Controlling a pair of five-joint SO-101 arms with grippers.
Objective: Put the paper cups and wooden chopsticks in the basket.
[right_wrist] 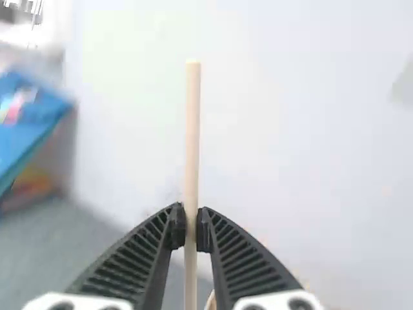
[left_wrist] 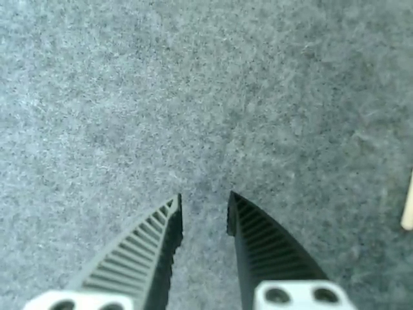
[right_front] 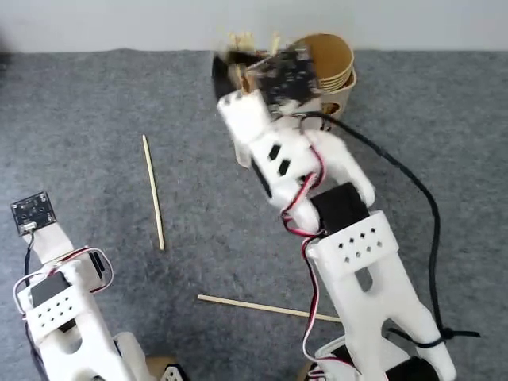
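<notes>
Your right jaws clamp 1 stick [right_wrist: 191, 129] upright beside the basket [right_front: 345, 95] | left jaws ajar, empty | 2 sticks [right_front: 153, 190] [right_front: 262, 306] on surface [right_front: 79, 119] | light, stiff, likely to roll: pinch mid-length.

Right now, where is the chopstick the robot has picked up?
The chopstick is pinched between the right arm's jaws. In the high view that arm is up by the basket at the far edge of the table.
</notes>
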